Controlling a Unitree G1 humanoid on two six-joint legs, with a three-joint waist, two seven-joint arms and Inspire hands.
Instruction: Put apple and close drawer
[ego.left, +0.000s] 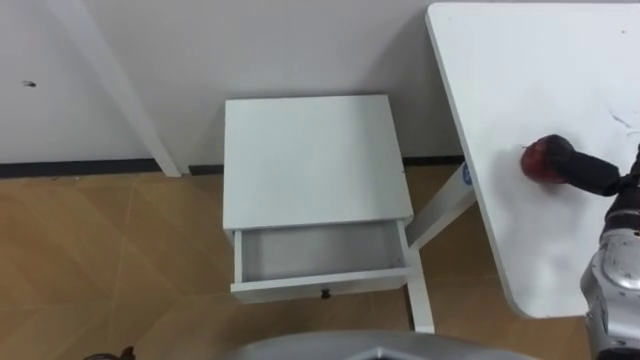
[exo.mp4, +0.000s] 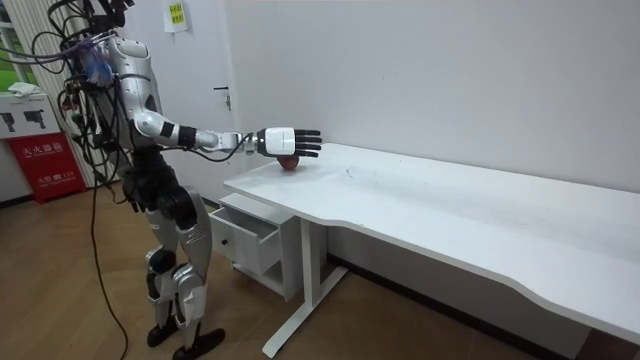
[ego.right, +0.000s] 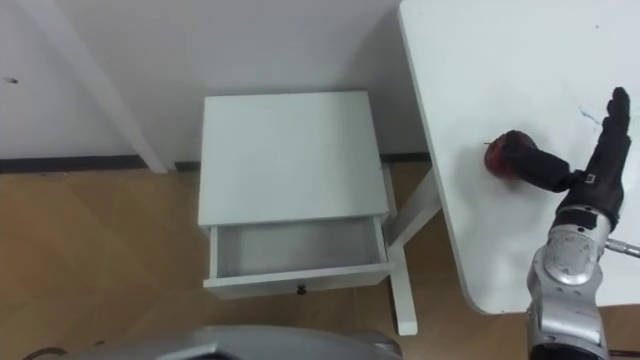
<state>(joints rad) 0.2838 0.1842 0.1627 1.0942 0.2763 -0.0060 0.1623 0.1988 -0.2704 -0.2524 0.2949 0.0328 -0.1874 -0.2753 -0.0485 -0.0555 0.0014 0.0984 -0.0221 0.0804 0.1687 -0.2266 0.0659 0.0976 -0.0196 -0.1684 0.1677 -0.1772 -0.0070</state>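
A white nightstand sits left of centre against the wall, and its drawer stands open toward six o'clock with a bare inside. At three o'clock from it is a white desk. The red apple lies on the desktop near the left edge, at about two o'clock from the drawer. The right hand reaches in from five o'clock, fingers straight and unclenched, with the thumb over the apple's right side; contact cannot be told. In the room view the robot stands upright beside the nightstand, with its arm level above the apple.
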